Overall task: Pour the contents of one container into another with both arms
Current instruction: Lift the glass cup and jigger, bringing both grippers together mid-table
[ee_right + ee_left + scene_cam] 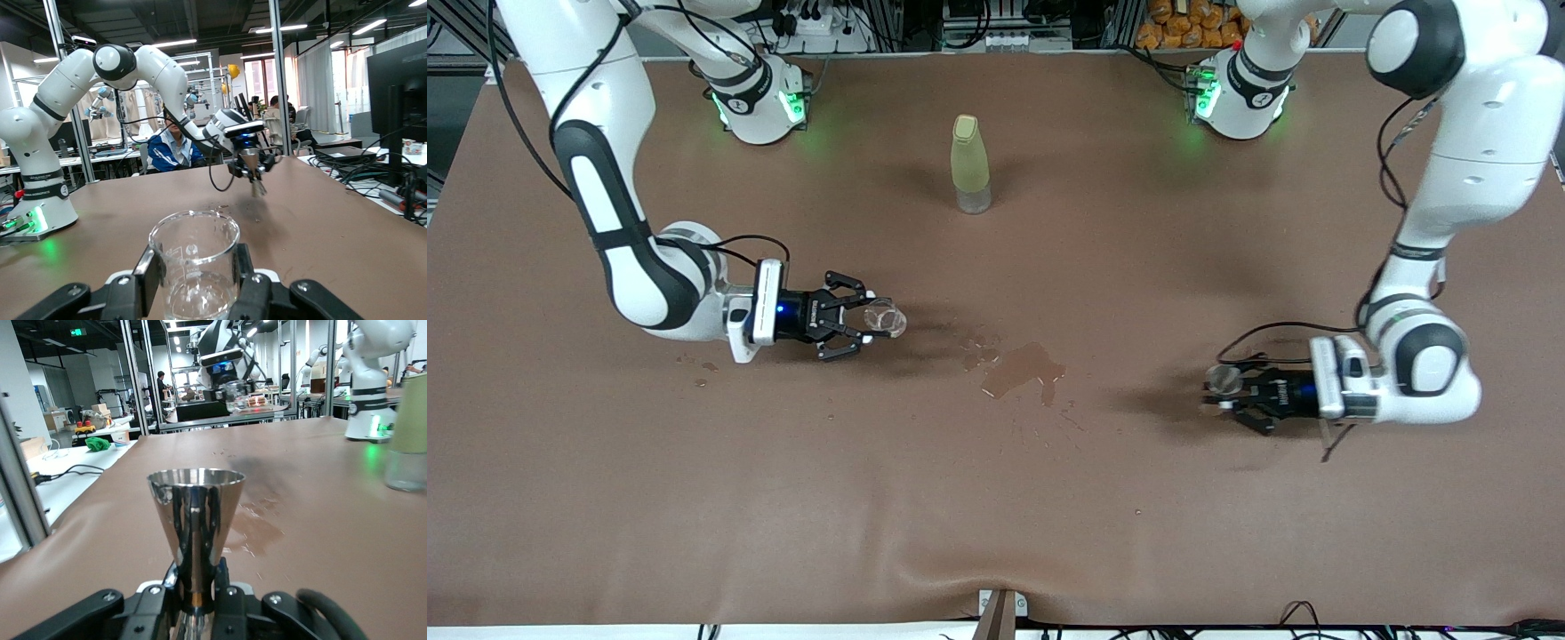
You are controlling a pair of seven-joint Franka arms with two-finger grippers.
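We see both arms reaching low over the brown table (1227, 551), each carrying a small vessel, well apart from one another.

The right claw (869, 317) hangs above the table toward the right arm's end, and it pinches the clear cup (886, 317) between its two fingers (148, 270). In the right wrist view the clear cup (194, 260) stands upright in the grip, with a little clear liquid pooled in its bottom.

The left claw (1221, 391) hangs above the table toward the left arm's end, pressed together on the slim lower part of the silvery cup (1224, 380). From the left wrist view the silvery cup (195, 530) stands upright, its wide round rim on top and its narrow stem clamped between the fingers (222, 583).

Between the two claws, a wet spill (1023, 371) darkens the table, with small droplets scattered around it. A few more drops (704, 366) lie on the table under the right arm's wrist.

The yellow-green bottle (969, 164) stands upright on the table, farther from the front camera than the spill and roughly midway between the two arm bases. Neither claw touches it.
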